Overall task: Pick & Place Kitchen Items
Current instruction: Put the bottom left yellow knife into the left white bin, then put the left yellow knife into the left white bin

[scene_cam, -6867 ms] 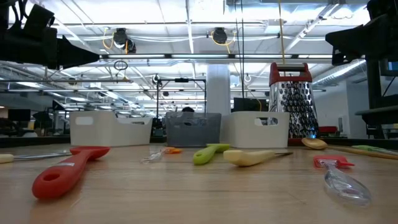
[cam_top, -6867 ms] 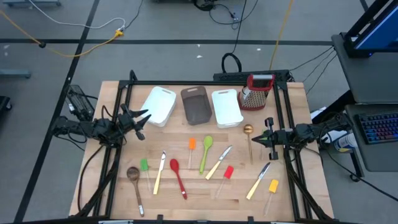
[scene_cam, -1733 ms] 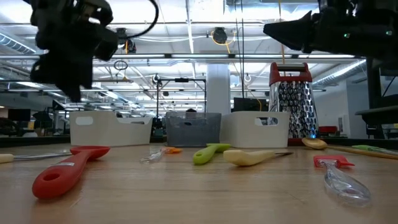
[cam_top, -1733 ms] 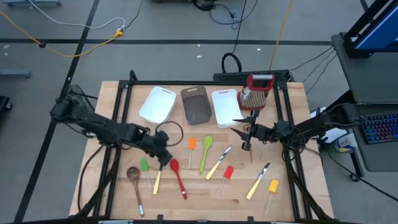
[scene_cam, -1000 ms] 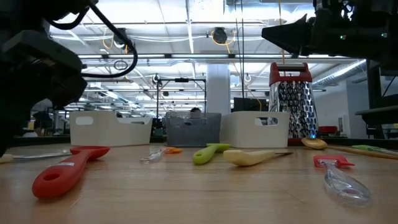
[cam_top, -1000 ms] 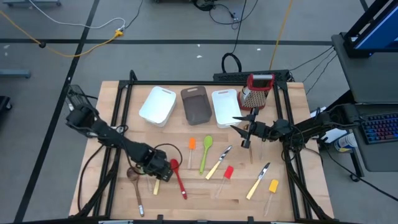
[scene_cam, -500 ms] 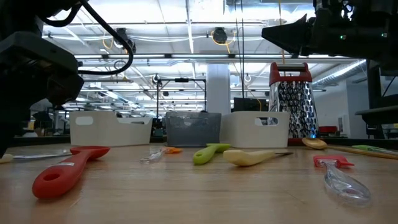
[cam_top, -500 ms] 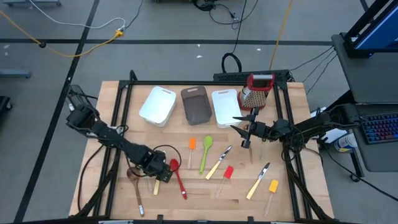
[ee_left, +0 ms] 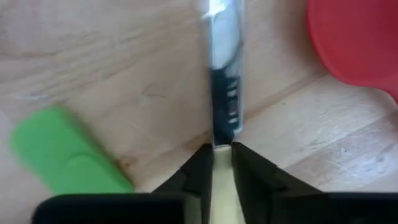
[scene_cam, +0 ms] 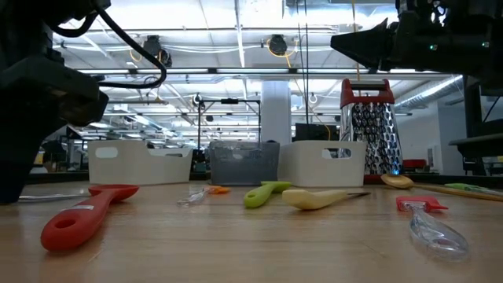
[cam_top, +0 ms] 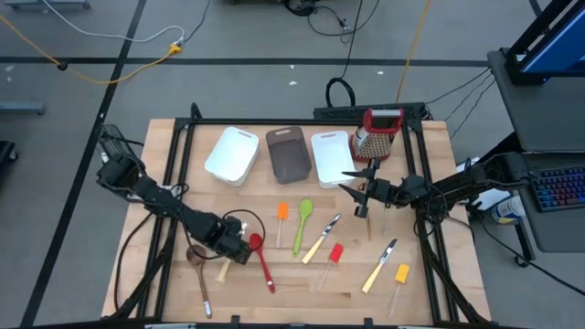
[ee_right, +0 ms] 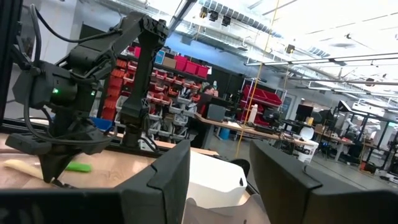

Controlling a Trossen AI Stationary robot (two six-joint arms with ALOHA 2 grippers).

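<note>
On the table, the left hand clamps a half-hidden cream-handled knife beside one red spoon; the right hand hovers, fingers apart.

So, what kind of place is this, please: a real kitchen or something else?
Probably a robotics lab or workshop, not a kitchen. The wooden table stands on a bare floor with loose cables, a computer keyboard sits beside it, and shelves of red storage bins fill the room behind.

Cream knife handle; green spatula head; red spoon; brown tub between white tubs.
</note>
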